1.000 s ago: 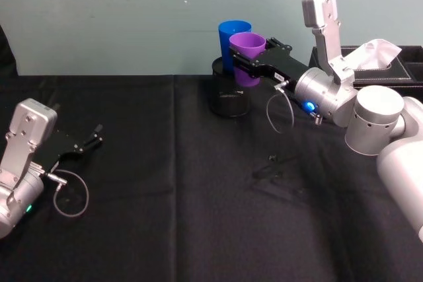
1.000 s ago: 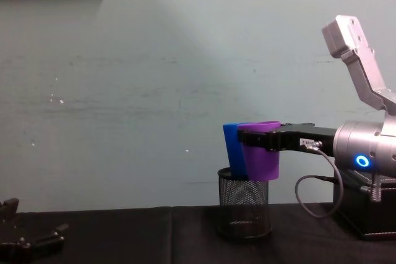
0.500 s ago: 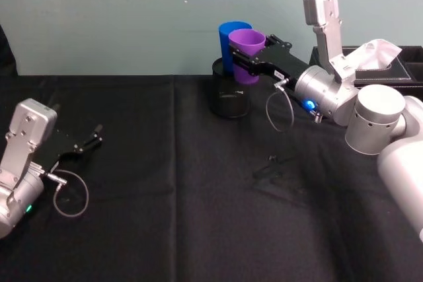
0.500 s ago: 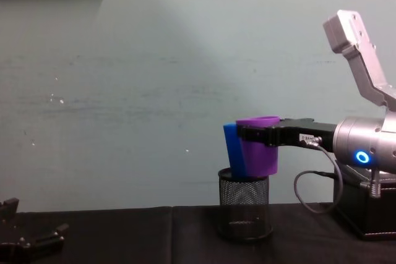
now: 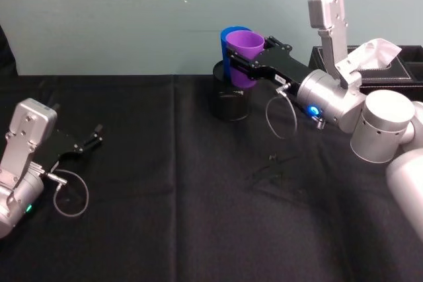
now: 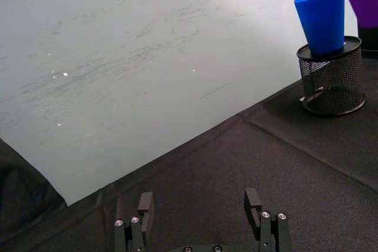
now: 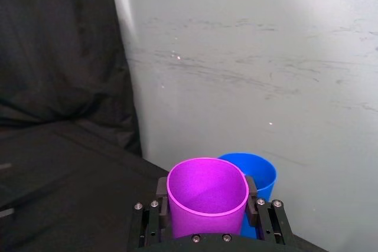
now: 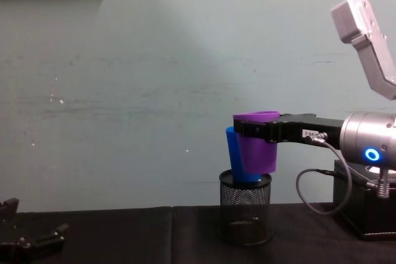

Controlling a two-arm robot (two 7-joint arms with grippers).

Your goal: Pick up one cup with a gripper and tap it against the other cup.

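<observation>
The right gripper (image 5: 243,64) is clamped on the purple cup (image 5: 246,47). Its two black fingers (image 7: 162,192) press on opposite sides of the cup's wall just under the rim, spread only as wide as the cup. The gripper reaches out level from the silver forearm, on which a blue light glows, toward the far edge of the table (image 5: 165,203). The cup is held upright in the air with its mouth upward. Its base hangs just above the rim of the black wire-mesh pen holder (image 8: 245,211).

The blue cup (image 8: 232,153) stands in that pen holder, leaning slightly, with its rim a little lower than the purple one's. The purple cup is right up against it on the side nearer the robot. In the right wrist view the blue rim sits behind and to the right of the purple one with no gap showing. Whether the walls truly touch cannot be told for certain. The pen holder stands near the far edge of the table, about midway along it.

Toward the far right corner of the table is a black tissue box (image 5: 396,70) with a white tissue (image 5: 377,51) sticking up out of it.

The left gripper (image 5: 98,135) lies low over the black cloth near the table's left edge, well apart from both cups. Its fingers (image 6: 146,205) are spread wide with nothing between them.
</observation>
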